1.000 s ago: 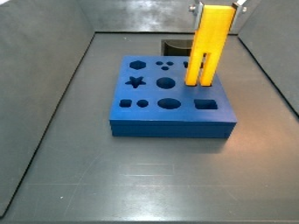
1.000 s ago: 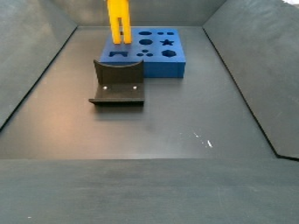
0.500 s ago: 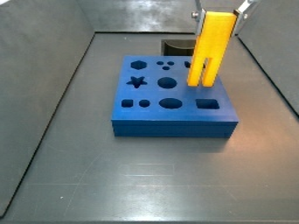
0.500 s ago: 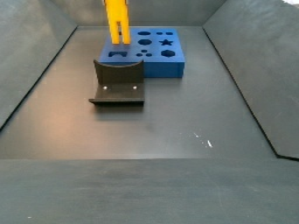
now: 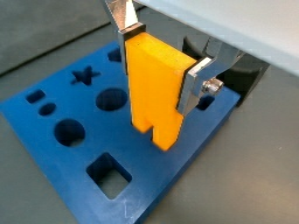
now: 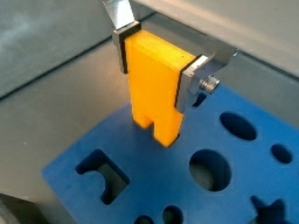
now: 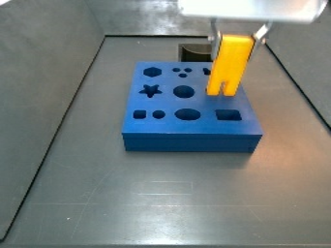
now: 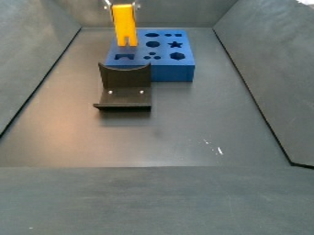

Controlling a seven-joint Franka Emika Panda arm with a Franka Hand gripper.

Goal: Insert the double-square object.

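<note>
My gripper [image 5: 159,63] is shut on the double-square object [image 5: 158,92], a tall bright yellow piece with two prongs pointing down. It hangs upright over the blue block [image 5: 82,166], prong tips sunk into the block's holes near its edge. It shows the same in a wrist view [image 6: 156,87], with the gripper [image 6: 158,63] clamped on its upper end. In a side view the yellow piece [image 7: 230,64] is over the block's right rear part [image 7: 191,140]. In a side view it [image 8: 125,24] stands above the block's left end [image 8: 172,69].
The blue block has several shaped holes: a star [image 7: 150,91], round holes [image 7: 185,93], a square [image 7: 229,114]. A dark grey curved block [image 8: 124,86] lies next to the blue block. Grey walls enclose the floor [image 8: 160,138].
The gripper has come down with the yellow piece; its prongs are now lower and partly inside the blue block.
</note>
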